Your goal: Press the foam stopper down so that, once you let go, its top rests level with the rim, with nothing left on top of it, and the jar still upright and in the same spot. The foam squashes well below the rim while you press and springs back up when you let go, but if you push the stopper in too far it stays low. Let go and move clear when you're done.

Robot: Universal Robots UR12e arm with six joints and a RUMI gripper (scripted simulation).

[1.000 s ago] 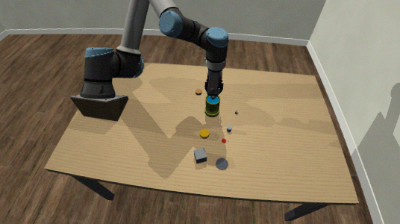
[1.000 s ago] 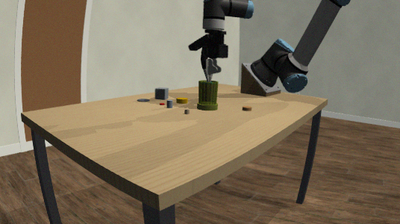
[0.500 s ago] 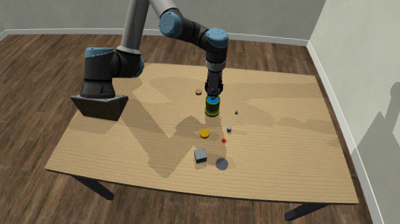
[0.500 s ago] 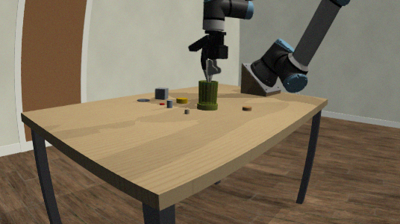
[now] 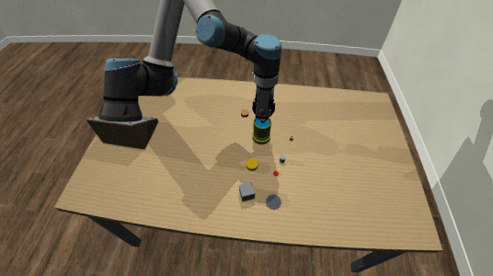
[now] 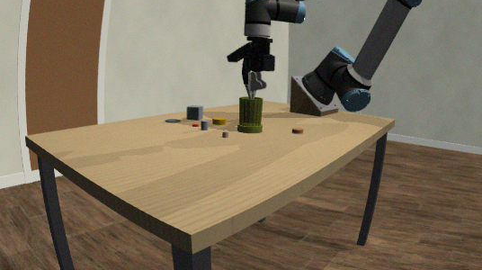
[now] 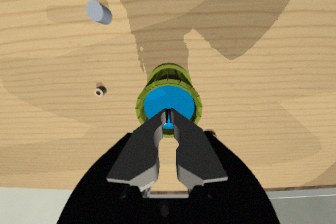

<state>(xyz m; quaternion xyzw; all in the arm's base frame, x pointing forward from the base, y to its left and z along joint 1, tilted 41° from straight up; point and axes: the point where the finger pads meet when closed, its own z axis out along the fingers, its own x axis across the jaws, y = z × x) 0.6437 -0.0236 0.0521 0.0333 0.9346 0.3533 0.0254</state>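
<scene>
A ribbed olive-green jar stands upright near the middle of the table. A blue foam stopper fills its mouth. In the exterior view no blue shows above the rim. My gripper is shut and empty, pointing straight down. Its fingertips rest on the middle of the stopper, at the jar's mouth.
Small items lie around the jar: a brown disc, a yellow disc, a red ball, a grey cube, a dark blue disc, a grey cylinder and a tiny nut. The arm's base stands at the table's left.
</scene>
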